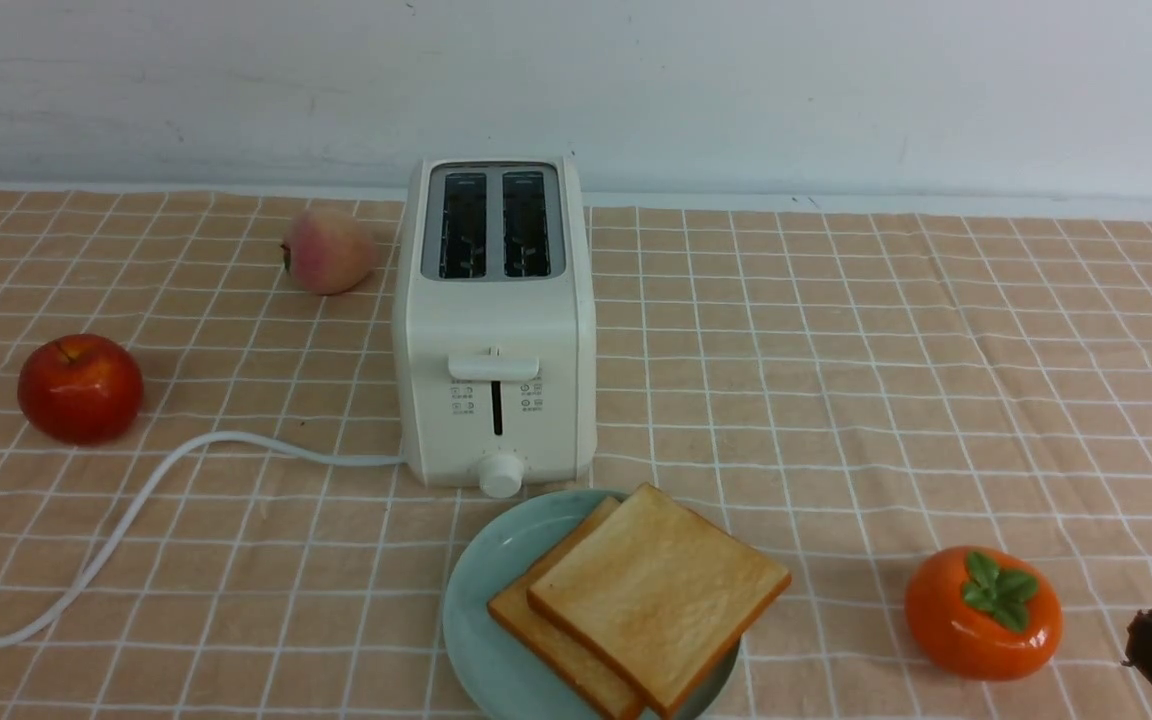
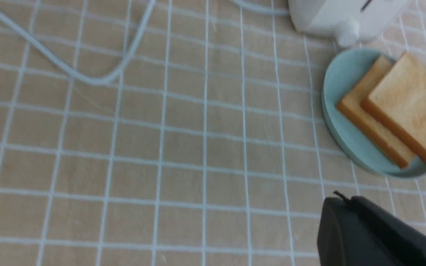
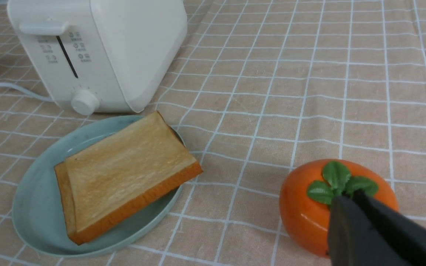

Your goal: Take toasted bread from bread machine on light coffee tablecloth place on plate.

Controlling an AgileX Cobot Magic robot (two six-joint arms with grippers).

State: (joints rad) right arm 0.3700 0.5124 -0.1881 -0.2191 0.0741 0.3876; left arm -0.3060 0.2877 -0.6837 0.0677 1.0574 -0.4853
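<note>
Both toast slices (image 1: 651, 600) lie stacked on the plate (image 1: 481, 590) — toaster (image 1: 494, 320) slots apparently empty; both grippers (image 3: 350, 207) closed, holding nothing — task looks finished.

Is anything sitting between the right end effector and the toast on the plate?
Yes: the orange persimmon sits on the tablecloth between the shut right end effector and the two stacked toast slices on the plate.

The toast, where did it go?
Both slices of toast lie stacked on the green plate, right in front of the toaster near the bottom middle of the front view, with the orange persimmon off to their right.
</note>
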